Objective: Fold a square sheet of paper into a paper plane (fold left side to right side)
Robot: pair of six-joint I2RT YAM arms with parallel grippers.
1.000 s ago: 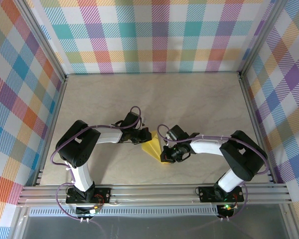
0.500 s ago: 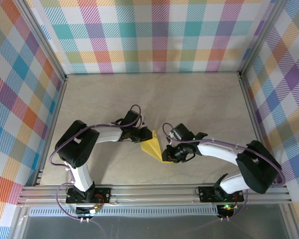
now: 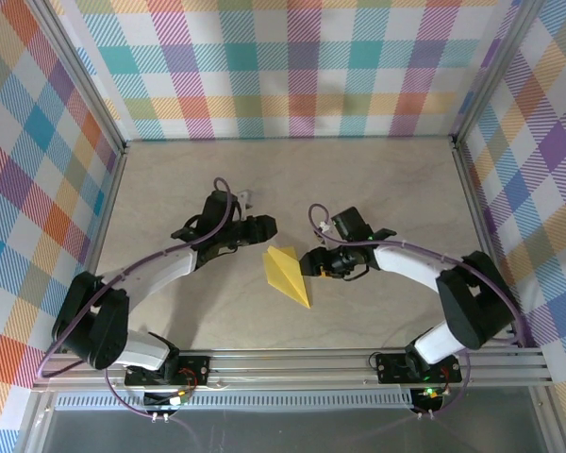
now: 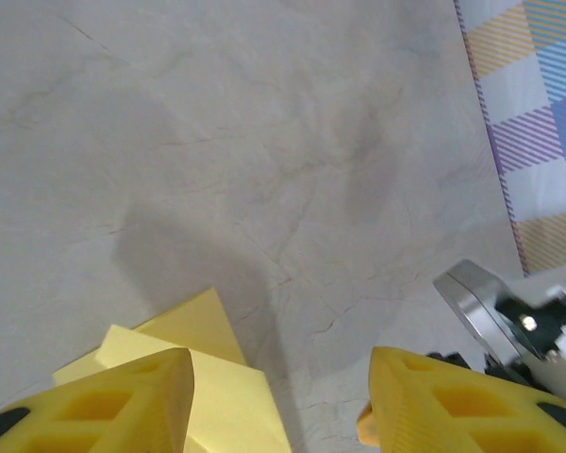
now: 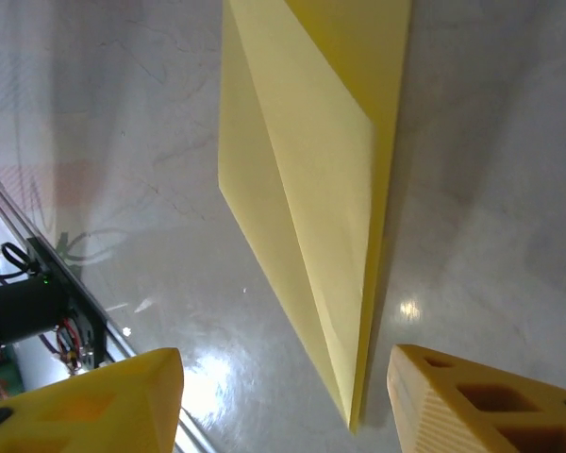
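Note:
The yellow sheet of paper lies flat on the table, folded into a narrow pointed paper plane with its tip toward the near right. My left gripper stands open just behind its wide end. In the left wrist view the paper's corner lies under the left fingertip, with nothing gripped between the jaws of my left gripper. My right gripper is open at the paper's right edge. In the right wrist view the plane points down between the spread fingers of my right gripper, untouched.
The pale marble tabletop is walled by checked panels at the back and sides. An aluminium rail runs along the near edge with both arm bases. The right arm's wrist hardware shows at the right of the left wrist view.
Both grippers have opened and let go of the paper. The left gripper drew back and away, the right one lifted slightly back. The folded paper now lies free.

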